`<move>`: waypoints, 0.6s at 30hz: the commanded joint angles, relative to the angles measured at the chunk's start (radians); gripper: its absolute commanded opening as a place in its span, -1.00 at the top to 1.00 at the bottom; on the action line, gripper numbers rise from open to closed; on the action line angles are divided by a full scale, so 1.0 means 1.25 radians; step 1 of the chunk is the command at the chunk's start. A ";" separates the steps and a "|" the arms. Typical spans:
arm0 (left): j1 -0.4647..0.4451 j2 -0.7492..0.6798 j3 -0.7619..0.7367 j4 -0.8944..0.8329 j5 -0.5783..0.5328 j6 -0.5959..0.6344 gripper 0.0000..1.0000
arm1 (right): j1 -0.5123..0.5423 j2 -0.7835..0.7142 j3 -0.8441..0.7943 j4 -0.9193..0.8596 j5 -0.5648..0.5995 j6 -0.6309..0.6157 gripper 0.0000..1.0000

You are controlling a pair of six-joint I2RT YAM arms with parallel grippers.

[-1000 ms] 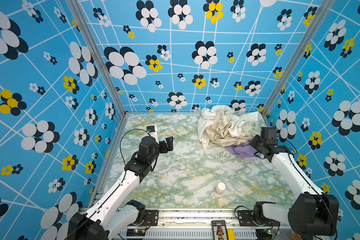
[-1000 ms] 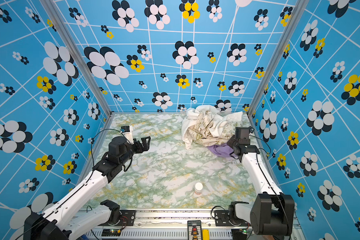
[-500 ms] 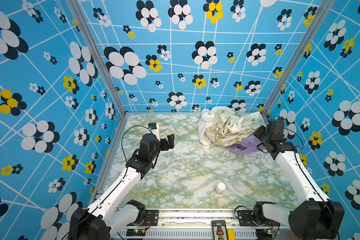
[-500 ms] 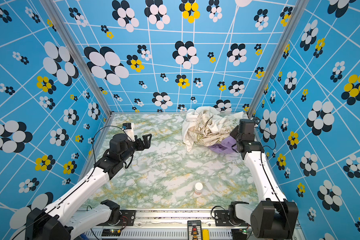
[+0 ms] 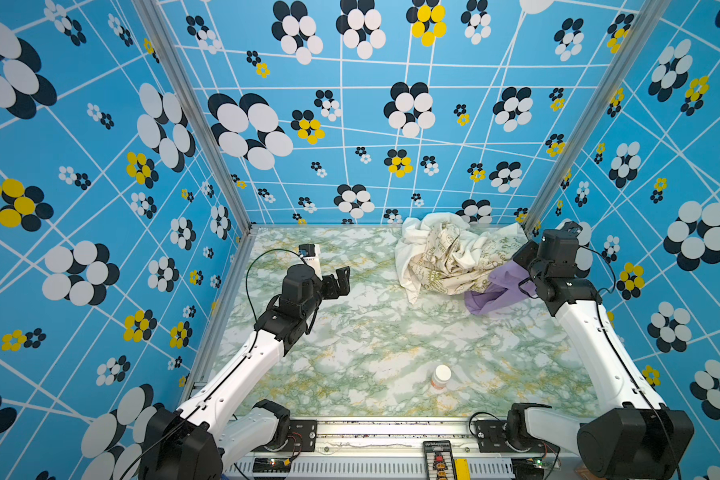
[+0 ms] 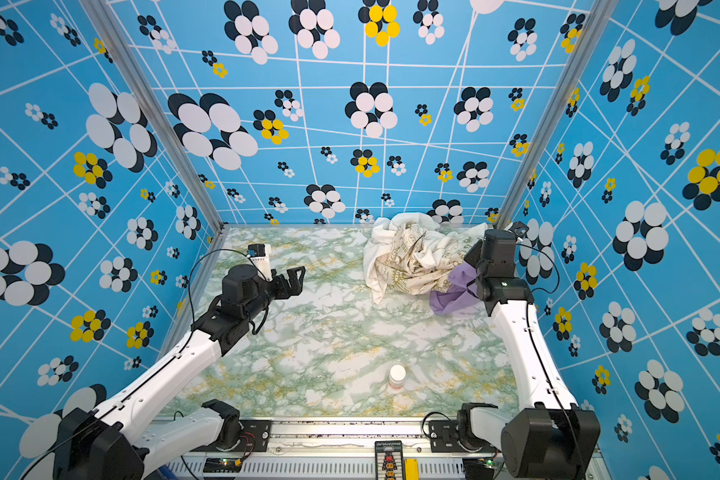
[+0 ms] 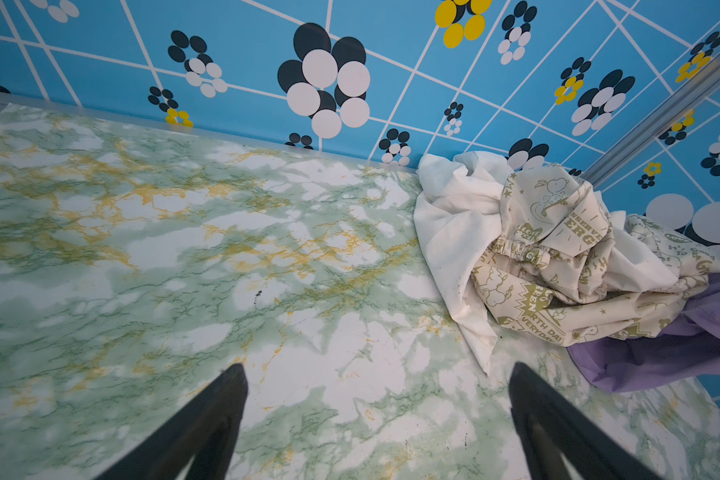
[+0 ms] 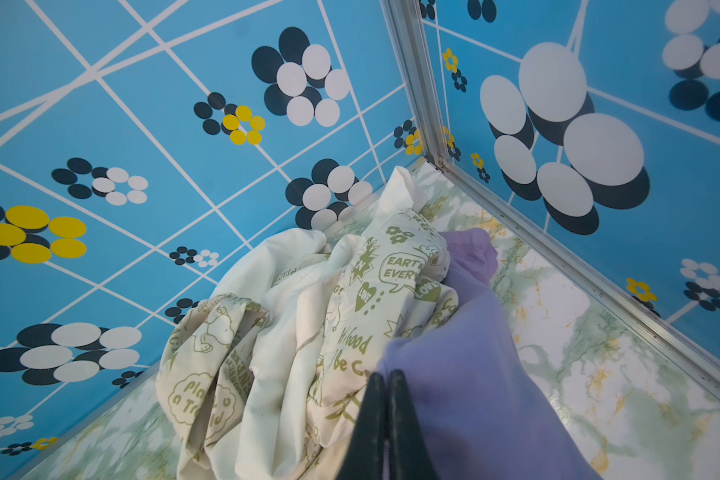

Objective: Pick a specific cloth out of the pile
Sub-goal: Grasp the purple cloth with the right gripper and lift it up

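The cloth point(image 5: 493, 291) point(image 6: 454, 293) is plain lavender-purple and lies at the pile's right edge, part on the table and part pulled up toward my right gripper point(image 5: 525, 277) point(image 6: 476, 277). The right wrist view shows that gripper point(image 8: 385, 384) shut on a fold of the cloth point(image 8: 466, 365). The pile point(image 5: 445, 257) point(image 6: 412, 255) point(image 7: 537, 249) point(image 8: 300, 332) is white and cream olive-printed fabric in the back right corner. My left gripper point(image 5: 341, 279) point(image 6: 296, 279) point(image 7: 379, 370) hovers open over bare table, well left of the pile.
A small white bottle point(image 5: 440, 376) point(image 6: 396, 376) stands near the table's front edge. The right wall and the corner post point(image 8: 416, 83) stand close behind my right gripper. Marbled tabletop point(image 5: 371, 332) spreads between the arms.
My right gripper has risen and drawn back toward the right wall, pulling the purple cloth up from beside the pile. The left gripper has edged slightly toward the pile.
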 commanded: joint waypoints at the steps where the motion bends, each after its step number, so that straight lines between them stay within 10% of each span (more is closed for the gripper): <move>1: -0.006 0.008 0.025 0.024 0.010 0.004 -0.99 | -0.006 -0.034 0.044 0.059 0.041 -0.040 1.00; 18: -0.006 0.011 0.030 0.052 0.052 0.024 -0.98 | -0.006 -0.004 0.187 0.091 0.082 -0.223 1.00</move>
